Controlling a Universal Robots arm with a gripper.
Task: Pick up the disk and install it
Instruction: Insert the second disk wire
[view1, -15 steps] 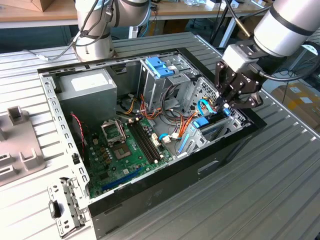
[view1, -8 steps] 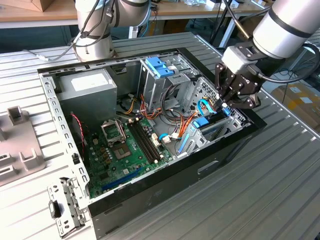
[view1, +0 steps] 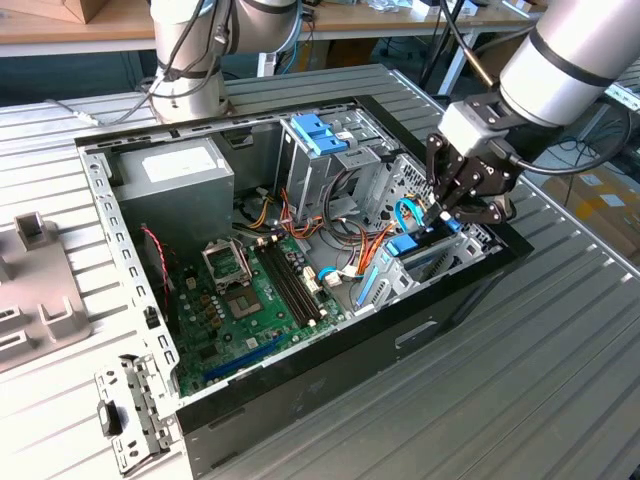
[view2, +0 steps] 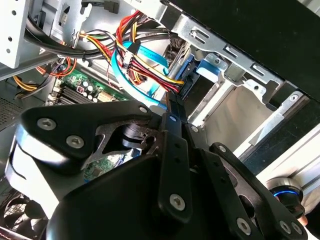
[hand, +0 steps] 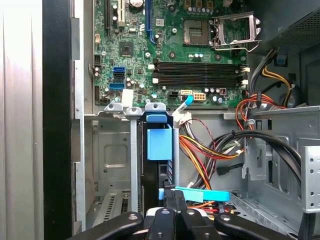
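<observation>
The disk (view1: 420, 248), a dark drive in a bright blue carrier, stands on edge in the metal drive bay at the front corner of the open computer case (view1: 330, 345), on the exterior view's right. In the first wrist view the disk's blue tab (hand: 159, 142) sits between the bay's rails. The second wrist view has the disk's blue carrier (view2: 207, 70) just beyond the fingertips. My gripper (view1: 447, 215) hangs right over the disk's upper end. The black fingers (hand: 169, 197) are pressed together, tips at the disk's near edge, with the gripper (view2: 175, 106) shut and nothing visible between its fingers.
Red, yellow and orange cables (hand: 210, 150) and a flat blue cable (hand: 200, 194) run close beside the bay. Further inside the case are the green motherboard (view1: 240, 300), a grey power supply (view1: 175, 175) and a paler blue bracket (view1: 320, 135). A second arm's base (view1: 190, 60) stands behind the case.
</observation>
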